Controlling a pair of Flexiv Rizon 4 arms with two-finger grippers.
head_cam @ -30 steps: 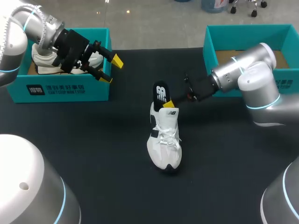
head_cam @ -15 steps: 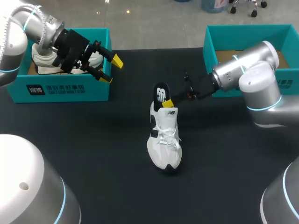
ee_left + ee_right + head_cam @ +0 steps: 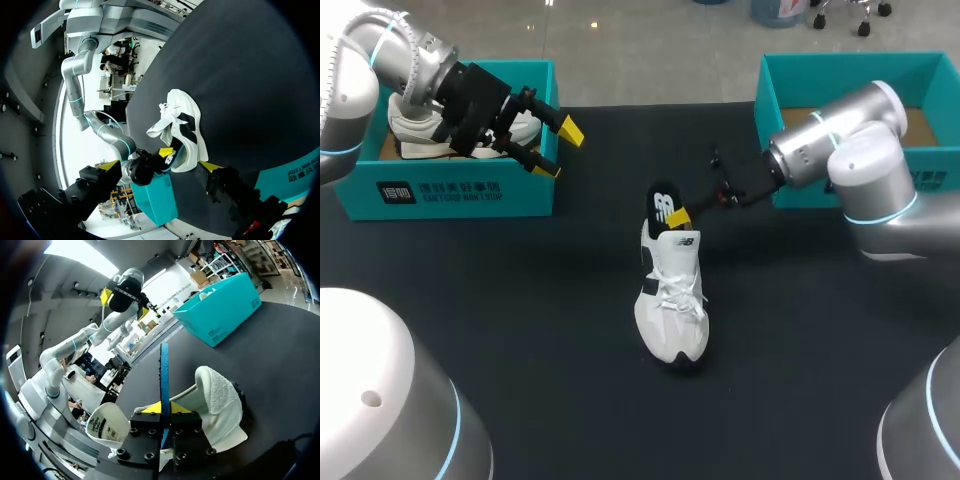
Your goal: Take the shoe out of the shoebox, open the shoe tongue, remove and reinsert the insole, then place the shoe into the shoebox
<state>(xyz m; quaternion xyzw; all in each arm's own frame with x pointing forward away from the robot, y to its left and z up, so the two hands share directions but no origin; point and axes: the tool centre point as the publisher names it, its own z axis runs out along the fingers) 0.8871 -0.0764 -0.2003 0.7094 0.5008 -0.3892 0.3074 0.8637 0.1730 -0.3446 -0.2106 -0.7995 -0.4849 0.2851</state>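
The white shoe (image 3: pixel 672 300) lies on the soft black surface (image 3: pixel 520 330), toe closest to us, with knotted laces and a black patch on its side. The black insole (image 3: pixel 663 207) stands up out of the heel hole, and its bottom end is hidden inside the shoe. The right tool (image 3: pixel 678 217) pinches the insole from both sides. Only one yellow tip shows from above, and the other is hidden behind the insole. From that wrist, the insole looks like a thin blue edge. Farther back, the left tool (image 3: pixel 558 150) hangs wide open and holds nothing, by the corner of the left shoebox (image 3: pixel 460 190). That box is blue-green card. A second white shoe (image 3: pixel 415 130) sits inside it, partly hidden by the arm. The right shoebox (image 3: pixel 850 75) has a brown floor, and the right arm (image 3: pixel 840 150) covers some of it. Since a second ago, the right arm has lifted a little and the insole has tipped slightly. The shoe and left tool have not moved.
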